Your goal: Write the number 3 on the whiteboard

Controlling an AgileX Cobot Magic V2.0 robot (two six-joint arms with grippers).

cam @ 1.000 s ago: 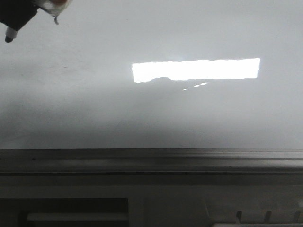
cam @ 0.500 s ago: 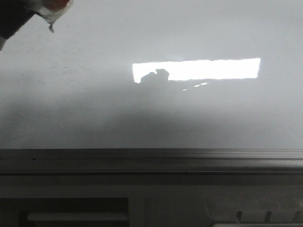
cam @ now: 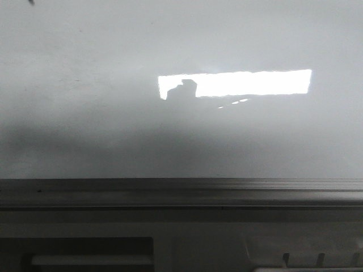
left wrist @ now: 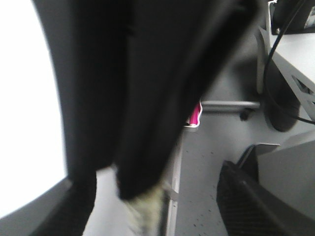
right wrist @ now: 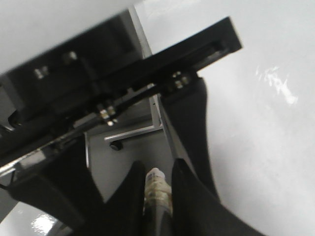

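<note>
Nothing yet of the number 3 on the whiteboard (cam: 85, 113) in the front view: bare, glossy, with a bright reflection (cam: 255, 83) toward 2 o'clock and the grey rail (cam: 181, 190) along 6 o'clock. Right gripper (right wrist: 157, 196) drawn narrow around a marker (right wrist: 156, 183) with a pale taped tip, board just beside it at 3 o'clock. Left fingers (left wrist: 147, 98) blurred and dark; cannot tell whether wide or narrow.

Probably light and stiff, that marker, but slick-barrelled; best held low on the barrel so the tip does not twist under pressure. Board hard and slippery, so likely to let the tip skate; calls for light, even contact.

No container to be made out.
</note>
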